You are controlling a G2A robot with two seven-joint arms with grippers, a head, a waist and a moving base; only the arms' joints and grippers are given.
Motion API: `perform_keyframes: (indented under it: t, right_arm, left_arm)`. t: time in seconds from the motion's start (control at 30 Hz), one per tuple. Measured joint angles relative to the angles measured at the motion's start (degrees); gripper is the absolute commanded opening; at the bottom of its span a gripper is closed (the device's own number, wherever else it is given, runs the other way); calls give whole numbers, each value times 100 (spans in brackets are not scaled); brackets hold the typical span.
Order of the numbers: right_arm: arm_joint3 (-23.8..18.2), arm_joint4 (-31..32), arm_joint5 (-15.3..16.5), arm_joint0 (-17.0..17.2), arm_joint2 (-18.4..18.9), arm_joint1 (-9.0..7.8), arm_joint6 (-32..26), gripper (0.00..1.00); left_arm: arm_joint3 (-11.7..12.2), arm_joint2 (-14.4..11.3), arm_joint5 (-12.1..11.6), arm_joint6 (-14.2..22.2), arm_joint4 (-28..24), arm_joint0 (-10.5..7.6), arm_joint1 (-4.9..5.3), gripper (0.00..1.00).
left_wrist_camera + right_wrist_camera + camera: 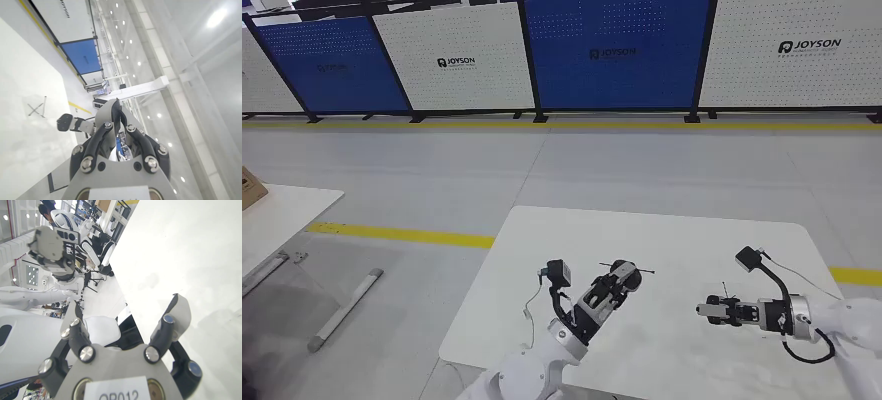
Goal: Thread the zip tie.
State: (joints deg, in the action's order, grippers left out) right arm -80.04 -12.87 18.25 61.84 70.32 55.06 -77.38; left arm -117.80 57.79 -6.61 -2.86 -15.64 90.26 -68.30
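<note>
The zip tie (648, 270) is a thin black strip sticking out on both sides of my left gripper (627, 273), which hovers over the middle of the white table (682, 235). In the left wrist view that gripper (117, 106) is shut, its black pads pressed together, and the tie is barely visible between them. My right gripper (703, 309) is to the right of it, pointing toward it with a gap between the two. In the right wrist view it (125, 305) stands open with nothing between its fingers (179, 302).
The table's front edge lies close under both arms. Bare tabletop (179, 247) stretches between the grippers, but thin dark zip ties lie by the right one. A second white table (282, 215) stands at the far left. Blue and white pegboard panels (617, 50) line the back beyond a yellow floor line (402, 235).
</note>
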Motion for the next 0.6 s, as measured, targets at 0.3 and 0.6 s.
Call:
perform_keyframes:
  t: [0.3,0.6]
  right_arm:
    - [0,0,0,0,0,0,0,100]
    - [0,0,0,0,0,0,0,100]
  left_arm:
    - [89,4,486,37,179,15,-8,0]
    - [1096,-269,765,48,94,-367,-109,0]
